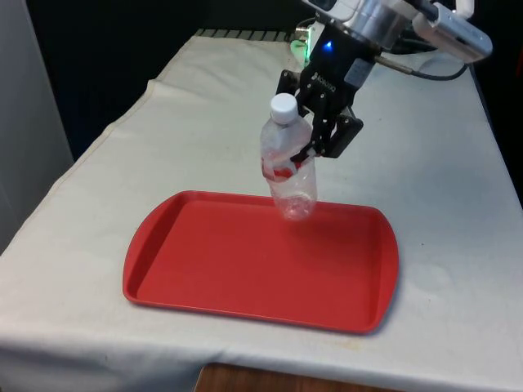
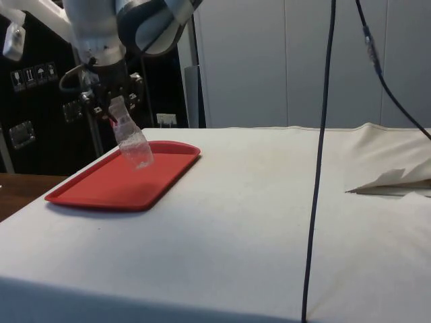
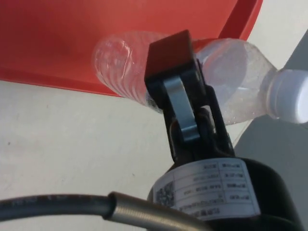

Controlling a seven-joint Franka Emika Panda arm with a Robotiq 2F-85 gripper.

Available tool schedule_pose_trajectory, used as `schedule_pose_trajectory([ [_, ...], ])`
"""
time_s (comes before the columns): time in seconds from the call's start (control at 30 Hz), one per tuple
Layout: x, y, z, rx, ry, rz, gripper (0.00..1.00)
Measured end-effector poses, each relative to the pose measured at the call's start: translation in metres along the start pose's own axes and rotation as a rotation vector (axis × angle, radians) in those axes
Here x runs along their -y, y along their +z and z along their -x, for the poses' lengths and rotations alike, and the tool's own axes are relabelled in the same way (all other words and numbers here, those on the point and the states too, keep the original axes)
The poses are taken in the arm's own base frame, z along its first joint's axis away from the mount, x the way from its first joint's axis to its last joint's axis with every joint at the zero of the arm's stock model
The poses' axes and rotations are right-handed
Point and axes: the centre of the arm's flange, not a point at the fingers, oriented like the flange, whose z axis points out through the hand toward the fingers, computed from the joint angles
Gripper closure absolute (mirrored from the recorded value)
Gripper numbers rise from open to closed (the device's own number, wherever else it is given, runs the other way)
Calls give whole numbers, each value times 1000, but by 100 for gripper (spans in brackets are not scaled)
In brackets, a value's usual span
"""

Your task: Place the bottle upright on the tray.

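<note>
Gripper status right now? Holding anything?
Black two-finger gripper: shut on the clear plastic bottle with white cap, held tilted in the air over the far edge of the red plastic tray.

The front view is looking down across the table's [image 1: 458,245] length at the red tray [image 1: 245,278] from nearby. The side view is sitting low and farther off, facing the same tray [image 2: 101,188]. The wrist view is hanging close over the tray's [image 3: 48,43] far edge.
</note>
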Motion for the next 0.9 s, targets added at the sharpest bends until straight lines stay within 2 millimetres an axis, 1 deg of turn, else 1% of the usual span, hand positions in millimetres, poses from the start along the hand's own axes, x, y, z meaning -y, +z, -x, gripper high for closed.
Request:
schedule_pose_trajectory([
  [0.9,2,21,10,-139,128,60,100],
])
